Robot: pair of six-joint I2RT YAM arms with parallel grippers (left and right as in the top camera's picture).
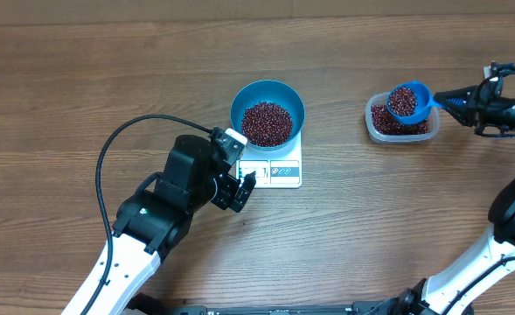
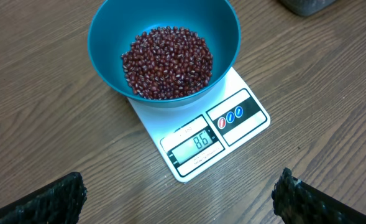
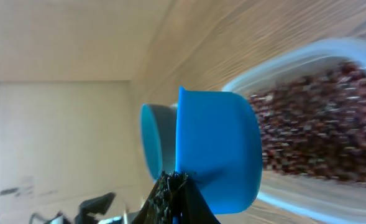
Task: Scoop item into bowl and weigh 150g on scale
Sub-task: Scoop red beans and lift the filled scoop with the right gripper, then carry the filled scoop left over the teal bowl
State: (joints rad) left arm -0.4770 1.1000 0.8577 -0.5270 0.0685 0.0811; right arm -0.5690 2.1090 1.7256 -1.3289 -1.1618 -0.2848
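Observation:
The bright blue bowl (image 1: 267,93) stands on the white scale (image 1: 283,171) and holds a heap of dark red-brown beans (image 1: 267,123). In the left wrist view the bowl (image 2: 102,37), its beans (image 2: 167,62) and the scale (image 2: 238,118) show, and the display reads 86. My left gripper (image 1: 241,188) hovers open just in front of the scale, with nothing between its fingers (image 2: 64,196). My right gripper (image 1: 463,98) is shut on the handle of a small blue scoop (image 1: 408,101). The scoop is partly full of beans and sits level above the clear tub (image 1: 401,129).
The clear plastic tub (image 3: 319,68) of beans sits at the right of the table, below the scoop (image 3: 217,149). A black cable (image 1: 117,144) loops from the left arm over the wood. Bare tabletop lies between the scale and the tub.

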